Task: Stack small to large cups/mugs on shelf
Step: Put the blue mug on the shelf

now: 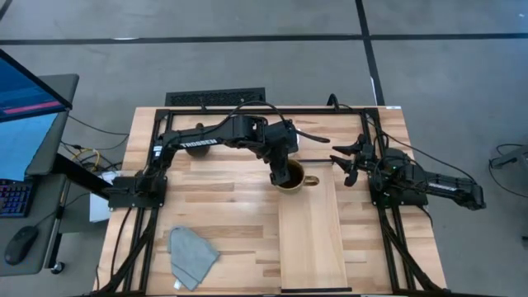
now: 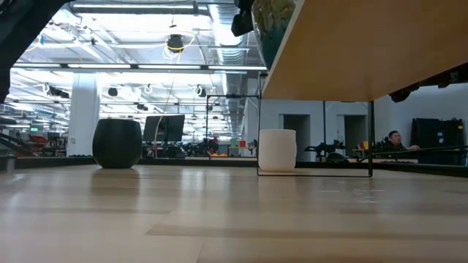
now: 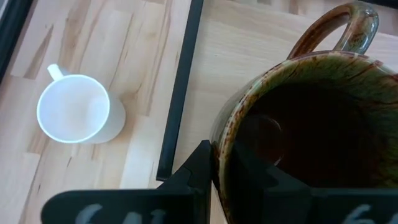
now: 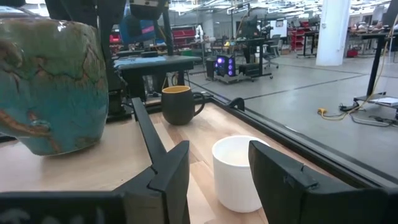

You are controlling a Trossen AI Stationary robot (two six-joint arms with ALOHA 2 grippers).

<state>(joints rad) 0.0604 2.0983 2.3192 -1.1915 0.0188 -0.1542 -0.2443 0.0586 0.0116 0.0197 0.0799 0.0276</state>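
Note:
The glossy brown mug (image 1: 289, 176), green-glazed inside and teal on its wall, is at the far end of the pale shelf board (image 1: 313, 239), upright, its handle (image 1: 311, 181) toward the table's right. My left gripper (image 1: 283, 165) is shut on its rim. The white mug (image 3: 74, 109) and the dark mug with the yellow inside (image 4: 180, 102) stand on their bases on the tabletop beyond the shelf's far end. My right gripper (image 1: 345, 161) is open beside the shelf, its fingers (image 4: 168, 171) partly apart, higher than the white mug (image 4: 239, 168), not touching it. My left gripper holds the brown mug by its rim (image 3: 225, 146), on the side opposite the handle (image 3: 348, 25). One finger (image 3: 199, 168) is outside the wall and one (image 3: 252, 177) inside. The fingers come from above, pointing down. The mug is upright, its base on or just over the shelf (image 4: 93, 168).
A grey-blue cloth (image 1: 191, 254) lies at the table's near left. A black frame bar (image 3: 180, 93) runs along the shelf's far end. The shelf stands raised above the tabletop; its underside (image 2: 365, 51) shows in the low view. People and workstations are in the room beyond.

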